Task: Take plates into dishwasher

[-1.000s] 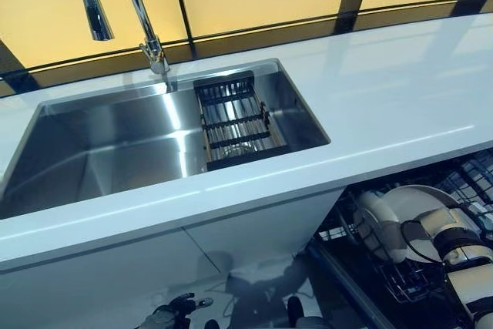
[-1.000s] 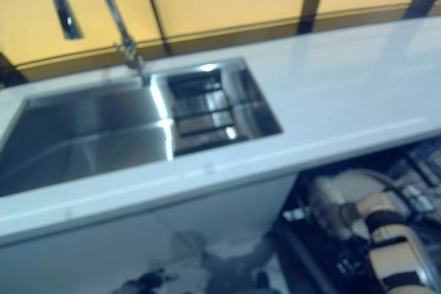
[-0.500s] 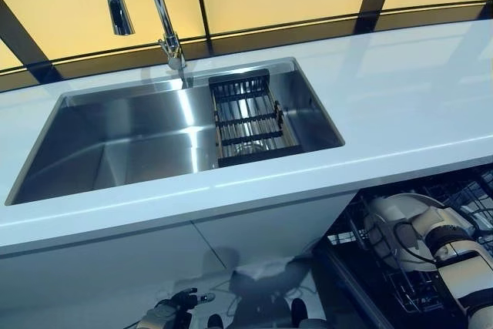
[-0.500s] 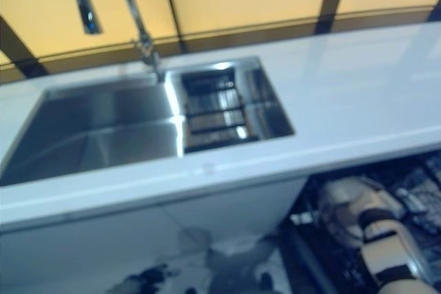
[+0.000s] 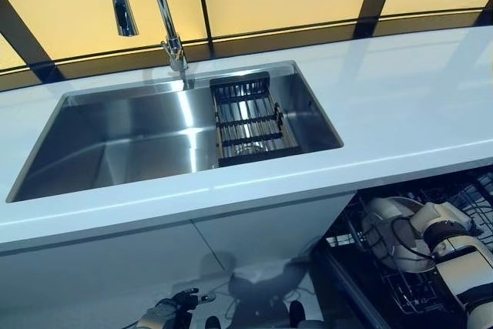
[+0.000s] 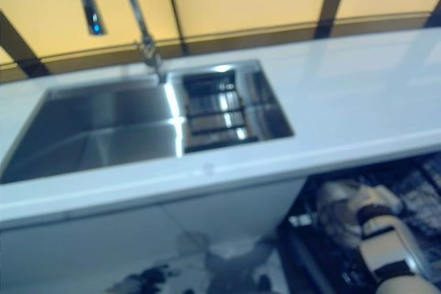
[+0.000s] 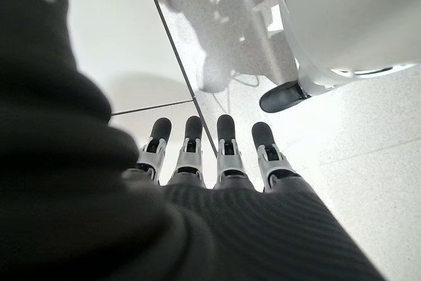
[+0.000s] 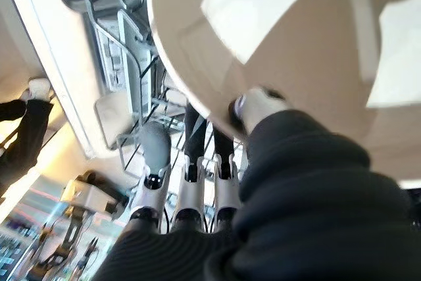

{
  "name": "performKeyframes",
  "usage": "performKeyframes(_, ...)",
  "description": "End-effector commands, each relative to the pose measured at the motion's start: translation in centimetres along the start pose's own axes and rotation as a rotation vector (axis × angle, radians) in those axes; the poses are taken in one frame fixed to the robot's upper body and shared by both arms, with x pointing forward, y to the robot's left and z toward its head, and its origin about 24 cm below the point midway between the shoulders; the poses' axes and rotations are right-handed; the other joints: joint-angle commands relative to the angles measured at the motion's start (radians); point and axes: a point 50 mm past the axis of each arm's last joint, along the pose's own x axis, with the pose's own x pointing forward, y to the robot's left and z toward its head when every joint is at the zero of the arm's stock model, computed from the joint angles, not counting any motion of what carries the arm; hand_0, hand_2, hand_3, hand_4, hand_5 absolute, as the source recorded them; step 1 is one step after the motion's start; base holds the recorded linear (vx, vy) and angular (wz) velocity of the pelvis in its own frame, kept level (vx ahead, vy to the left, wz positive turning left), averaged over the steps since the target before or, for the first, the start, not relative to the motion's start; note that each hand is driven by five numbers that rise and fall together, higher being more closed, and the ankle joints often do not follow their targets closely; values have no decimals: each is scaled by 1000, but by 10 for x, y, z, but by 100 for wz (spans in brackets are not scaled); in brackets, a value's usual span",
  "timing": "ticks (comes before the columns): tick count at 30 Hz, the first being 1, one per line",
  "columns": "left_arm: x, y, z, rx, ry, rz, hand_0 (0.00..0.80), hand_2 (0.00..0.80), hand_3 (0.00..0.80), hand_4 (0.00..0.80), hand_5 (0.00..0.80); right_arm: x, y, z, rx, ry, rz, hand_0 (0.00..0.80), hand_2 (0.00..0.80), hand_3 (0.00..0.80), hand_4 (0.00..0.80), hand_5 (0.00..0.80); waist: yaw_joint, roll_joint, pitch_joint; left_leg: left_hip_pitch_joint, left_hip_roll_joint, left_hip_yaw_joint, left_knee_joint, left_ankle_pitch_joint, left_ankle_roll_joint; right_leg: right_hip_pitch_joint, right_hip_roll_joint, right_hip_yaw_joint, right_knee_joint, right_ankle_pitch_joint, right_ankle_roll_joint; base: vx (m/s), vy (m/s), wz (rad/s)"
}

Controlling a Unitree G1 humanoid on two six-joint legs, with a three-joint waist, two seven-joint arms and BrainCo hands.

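Note:
A white plate [image 5: 385, 219] stands tilted in the open dishwasher's black wire rack [image 5: 400, 290], below the counter at the lower right. My right hand [image 5: 433, 219] is on it. In the right wrist view the thumb [image 8: 260, 106] presses on the plate's face [image 8: 263, 24], and the fingers [image 8: 191, 195] reach past its rim on the other side, over the rack wires [image 8: 125, 44]. My left hand [image 5: 166, 315] hangs low in front of the white cabinet. Its fingers [image 7: 223, 149] are straight and hold nothing.
A steel sink [image 5: 115, 140] is set in the white counter [image 5: 400, 98], with a dark drain rack [image 5: 250, 117] at its right end and a tall faucet [image 5: 166, 21] behind. The white cabinet front [image 5: 154, 256] stands left of the dishwasher opening.
The camera has shifted, so the whole scene sits further right than a second ago. My right hand with the plate has sunk slightly into the rack. The left hand stays low.

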Motion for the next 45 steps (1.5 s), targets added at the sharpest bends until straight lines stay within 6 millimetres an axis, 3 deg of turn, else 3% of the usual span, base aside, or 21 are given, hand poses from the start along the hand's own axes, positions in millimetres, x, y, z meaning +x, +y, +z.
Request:
performKeyframes(1, 0, 21, 19, 135, -14, 54, 0, 0, 0, 0, 0, -7, -23, 15, 10, -29, -92, 0, 0, 0, 0, 0, 25, -65, 4, 10, 16, -52, -2, -8, 21, 5, -70, -20, 3, 2, 63, 0, 0, 0)
performKeyframes(9, 0, 21, 19, 148, -16, 51, 0, 0, 0, 0, 0, -10, -35, 16, 42, -20, -132, 0, 0, 0, 0, 0, 24, -72, 6, 13, 14, -50, -2, -9, 23, 7, -68, -13, 3, 4, 63, 0, 0, 0)
performKeyframes(19, 0, 23, 15, 158, -4, 49, 0, 0, 0, 0, 0, -9, -66, 4, 59, 26, -128, 0, 0, 0, 0, 0, 24, -90, -4, 22, 18, -45, -2, -11, 22, 13, -66, -10, 3, 3, 64, 0, 0, 0)
performKeyframes(25, -1, 27, 16, 159, 0, 59, 0, 0, 0, 0, 0, -15, -101, -4, 121, 44, -156, 0, 0, 0, 0, 0, 19, -104, -6, 26, 20, -42, -2, -9, 18, 16, -64, -5, 3, 6, 66, 0, 0, 0)
performKeyframes(29, -2, 31, 15, 135, 2, 79, 0, 0, 0, 0, 0, -39, -151, -6, 160, 47, -212, 0, 0, 0, 0, 0, -3, -122, -11, 28, 23, -31, -2, -7, 13, 13, -57, 12, 3, 8, 67, -8, 18, -4)
performKeyframes(31, -2, 31, 16, 126, 0, 83, 0, 0, 0, 0, 0, -45, -162, -7, 167, 49, -231, 0, 0, 0, 0, 0, -9, -126, -12, 28, 23, -27, -2, -7, 12, 12, -56, 17, 3, 10, 67, -3, 29, -8)
performKeyframes(33, -2, 32, 14, 101, -2, 91, 0, 0, 0, 0, 0, -59, -188, -14, 169, 74, -267, 0, 0, 0, 0, 0, -23, -134, -18, 32, 24, -14, -2, -8, 10, 9, -52, 30, 3, 11, 67, 11, 54, -12)
performKeyframes(36, -2, 33, 11, 74, -2, 100, 0, 0, 0, 0, 0, -64, -206, -30, 177, 107, -277, 0, 0, 0, 0, 0, -34, -142, -27, 35, 25, -3, -2, -8, 10, 9, -48, 40, 3, 10, 66, 13, 41, -10)
performKeyframes(45, -3, 36, 8, 19, -12, 127, 0, 0, 0, 0, 0, -43, -215, -81, 217, 145, -342, 0, 0, 0, 0, 0, -49, -145, -27, 44, 19, 18, -2, -15, 21, 18, -58, 30, 5, 8, 65, -19, 34, -4)
